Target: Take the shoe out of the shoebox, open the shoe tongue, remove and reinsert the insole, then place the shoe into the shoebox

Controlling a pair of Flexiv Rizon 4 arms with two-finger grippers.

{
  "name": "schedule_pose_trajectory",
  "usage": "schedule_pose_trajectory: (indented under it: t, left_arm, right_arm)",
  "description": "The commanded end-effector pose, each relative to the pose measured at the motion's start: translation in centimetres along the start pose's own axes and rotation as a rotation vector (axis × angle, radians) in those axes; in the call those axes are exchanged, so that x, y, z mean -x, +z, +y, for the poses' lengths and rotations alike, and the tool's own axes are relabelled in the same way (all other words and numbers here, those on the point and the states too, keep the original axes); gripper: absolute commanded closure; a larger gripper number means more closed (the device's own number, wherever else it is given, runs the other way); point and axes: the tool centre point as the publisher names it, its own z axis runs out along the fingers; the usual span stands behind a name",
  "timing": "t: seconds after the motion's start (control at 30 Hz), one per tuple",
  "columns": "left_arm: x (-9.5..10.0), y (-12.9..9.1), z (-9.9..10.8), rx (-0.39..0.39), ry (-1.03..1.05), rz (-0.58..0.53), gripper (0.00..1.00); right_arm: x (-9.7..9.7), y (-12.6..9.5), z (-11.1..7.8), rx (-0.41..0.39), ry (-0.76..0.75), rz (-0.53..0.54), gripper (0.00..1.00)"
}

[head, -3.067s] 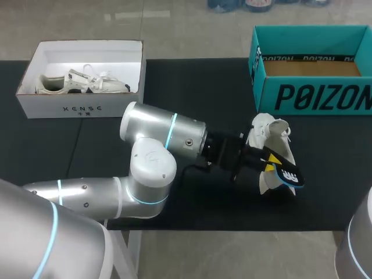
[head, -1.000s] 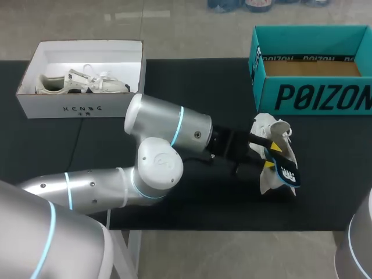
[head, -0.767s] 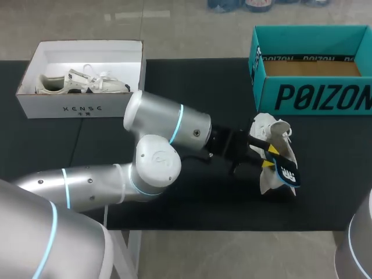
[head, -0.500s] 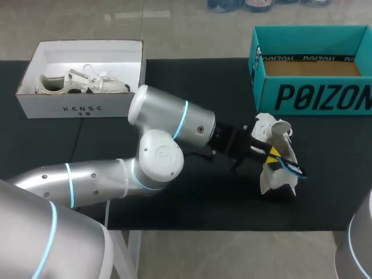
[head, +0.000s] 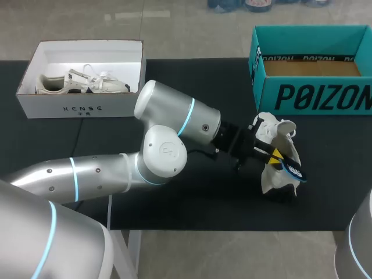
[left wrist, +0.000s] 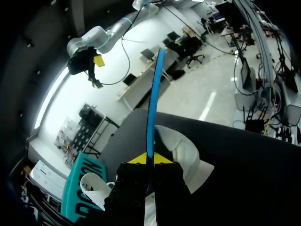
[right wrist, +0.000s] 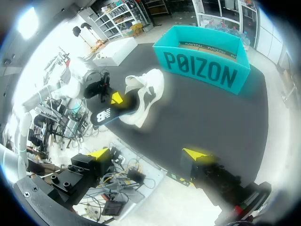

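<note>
**Left gripper clamps insole at shoe, right gripper free**

The white shoe (head: 274, 174) sits on the black table (head: 192, 81), outside the teal shoebox (head: 317, 96) and just in front of its front wall. Its collar and tongue are spread wide, opening facing up. The insole (head: 290, 170), blue-edged with a dark top face, sticks out of the shoe's opening toward the table's near edge. How far its other end sits inside the shoe cannot be told.

The left gripper (left wrist: 150, 159) is closed on the insole. In the left wrist view both yellow tips press its two faces, and the insole runs edge-on straight ahead of the fingers, with the white shoe under and beside it. The left arm comes in from the left and reaches past the middle of the table to the shoe.

The right gripper (right wrist: 148, 155) has its fingers spread wide apart with nothing between them. It hangs off the near edge of the table, well apart from the shoe.

The teal shoebox is lidless and shows a brown cardboard floor. At the far left of the table stands a white box (head: 81, 108), well apart from the shoe, with a second pale shoe (head: 81, 83) lying in it.
</note>
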Motion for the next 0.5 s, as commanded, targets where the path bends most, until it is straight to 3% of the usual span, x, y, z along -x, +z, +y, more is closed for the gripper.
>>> schedule_pose_trajectory:
  t: [0.03, 0.3, 0.47, 0.5]
  left_arm:
    - [0.1, -0.9, 1.4, 0.013, 0.004, 0.030, 1.00]
    - [0.5, -1.1, 3.5, 0.044, 0.028, 0.047, 1.00]
    - [0.5, -0.6, 3.3, 0.041, 0.025, 0.051, 1.00]
    - [0.4, -0.5, 3.2, 0.039, 0.024, 0.050, 0.79]
  right_arm:
    - [-0.1, 0.0, -0.1, 0.000, 0.000, -0.003, 0.00]
    - [-0.1, 0.0, -0.1, 0.000, 0.000, -0.003, 0.00]
    - [-0.1, 0.0, -0.1, 0.000, 0.000, -0.003, 0.00]
    - [-0.1, 0.0, -0.1, 0.000, 0.000, -0.003, 0.00]
